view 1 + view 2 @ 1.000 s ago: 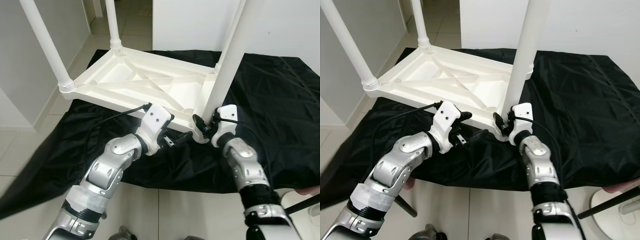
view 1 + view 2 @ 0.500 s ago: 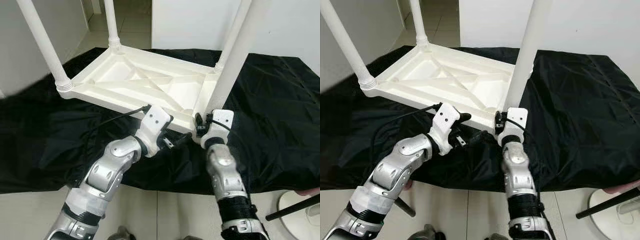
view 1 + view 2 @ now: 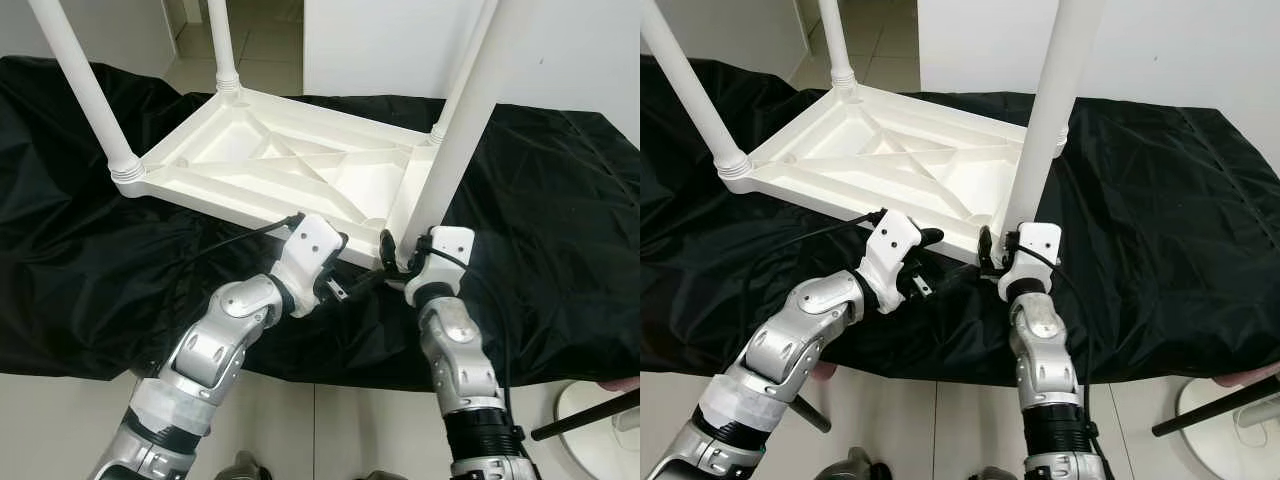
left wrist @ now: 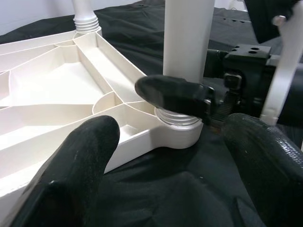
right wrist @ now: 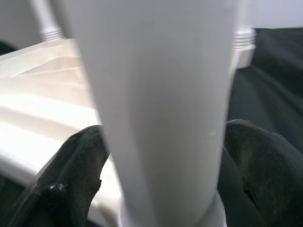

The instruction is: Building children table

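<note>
Right wrist view shows the right gripper (image 5: 161,179) with its black fingers (image 5: 71,179) clamped around the base of the near white leg (image 5: 156,104). That leg stands in the near right corner of the upturned white children's table (image 3: 290,170), which lies on a black sheet (image 3: 560,220). The left gripper (image 3: 345,285) hovers spread apart just beside that corner, holding nothing.

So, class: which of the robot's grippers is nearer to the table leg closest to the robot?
Right. The right gripper has its fingers on either side of the near leg, at its base. The left gripper sits beside that corner, open and apart from the leg.
</note>
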Controlling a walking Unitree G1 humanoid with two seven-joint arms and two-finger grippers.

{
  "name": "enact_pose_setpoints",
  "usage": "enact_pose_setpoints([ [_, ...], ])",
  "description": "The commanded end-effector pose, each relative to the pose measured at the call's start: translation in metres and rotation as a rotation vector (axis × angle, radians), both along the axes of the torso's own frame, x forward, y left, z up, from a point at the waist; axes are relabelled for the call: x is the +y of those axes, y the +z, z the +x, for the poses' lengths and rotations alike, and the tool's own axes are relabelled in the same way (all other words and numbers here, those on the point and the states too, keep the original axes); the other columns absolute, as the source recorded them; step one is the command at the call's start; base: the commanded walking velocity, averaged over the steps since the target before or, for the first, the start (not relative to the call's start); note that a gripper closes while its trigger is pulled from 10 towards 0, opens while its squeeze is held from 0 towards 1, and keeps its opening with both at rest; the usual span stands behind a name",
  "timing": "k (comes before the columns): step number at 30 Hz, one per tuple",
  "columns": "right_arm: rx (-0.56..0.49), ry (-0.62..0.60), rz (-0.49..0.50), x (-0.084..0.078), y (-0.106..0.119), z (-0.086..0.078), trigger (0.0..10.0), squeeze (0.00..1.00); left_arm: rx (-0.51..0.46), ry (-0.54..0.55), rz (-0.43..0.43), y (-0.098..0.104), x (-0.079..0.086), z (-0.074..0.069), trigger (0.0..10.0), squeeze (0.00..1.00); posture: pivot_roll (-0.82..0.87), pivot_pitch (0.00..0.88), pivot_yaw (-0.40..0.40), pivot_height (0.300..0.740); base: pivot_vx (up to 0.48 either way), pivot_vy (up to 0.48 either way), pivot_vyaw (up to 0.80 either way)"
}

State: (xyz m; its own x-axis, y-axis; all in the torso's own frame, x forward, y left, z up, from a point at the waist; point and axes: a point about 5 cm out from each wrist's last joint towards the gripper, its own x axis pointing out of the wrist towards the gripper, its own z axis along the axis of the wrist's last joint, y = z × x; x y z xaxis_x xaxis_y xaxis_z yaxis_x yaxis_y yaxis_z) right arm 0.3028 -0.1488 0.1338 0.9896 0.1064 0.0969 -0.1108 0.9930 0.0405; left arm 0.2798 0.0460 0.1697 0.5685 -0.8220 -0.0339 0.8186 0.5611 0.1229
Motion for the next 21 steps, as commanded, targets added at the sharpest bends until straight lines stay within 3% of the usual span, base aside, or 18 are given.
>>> enact_pose_setpoints([
  [1,-0.003,0.104,-0.021,-0.003,-0.001,-0.003,10.0,0.00,0.018,-0.065,0.004,-0.001,-0.002,-0.004,10.0,0.00,-0.01,0.000,0.002,0.740,0.000,0.000,0.00],
  [9,-0.001,0.294,-0.133,-0.014,-0.002,0.000,10.0,0.00,0.033,-0.073,0.005,-0.002,-0.003,-0.004,10.0,0.00,-0.02,0.000,0.008,0.740,0.000,0.000,0.00],
  [12,0.014,0.412,-0.224,-0.022,0.000,0.012,10.0,0.00,0.049,-0.074,0.030,-0.003,-0.004,-0.003,10.0,0.00,-0.02,0.000,0.010,0.740,0.000,0.000,0.00],
  [15,0.028,0.441,-0.250,-0.025,0.002,0.020,10.0,0.00,0.108,-0.098,0.042,-0.005,-0.005,-0.003,10.0,0.00,-0.02,0.000,0.011,0.740,0.000,0.000,0.00],
  [19,0.058,0.446,-0.304,-0.031,-0.002,0.026,10.0,0.00,0.102,-0.092,0.038,-0.003,-0.004,-0.002,10.0,0.00,-0.01,0.000,0.012,0.740,0.000,0.000,0.00],
  [20,0.076,0.449,-0.320,-0.035,-0.004,0.028,4.2,0.00,0.092,-0.084,0.037,-0.002,-0.004,-0.001,10.0,0.00,0.00,0.000,0.008,0.740,0.000,0.000,0.00],
  [21,0.088,0.458,-0.327,-0.038,-0.005,0.029,4.2,0.00,0.086,-0.078,0.036,-0.001,-0.003,-0.001,10.0,0.00,0.00,0.000,0.008,0.740,0.000,0.000,0.00],
])
